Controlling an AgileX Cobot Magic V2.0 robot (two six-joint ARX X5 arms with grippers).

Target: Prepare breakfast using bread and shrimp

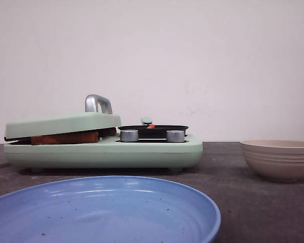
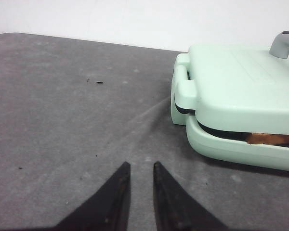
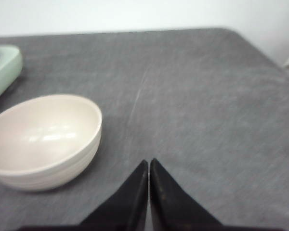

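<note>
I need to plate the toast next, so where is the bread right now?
In the front view the browned bread slice sits clamped under the mint-green hinged lid on the left half of the breakfast maker, left of the small black pan.

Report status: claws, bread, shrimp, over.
Left claw slightly open, right claw shut, both empty. Bread under the press lid. Shrimp in the pan. Nothing blocking.
</note>
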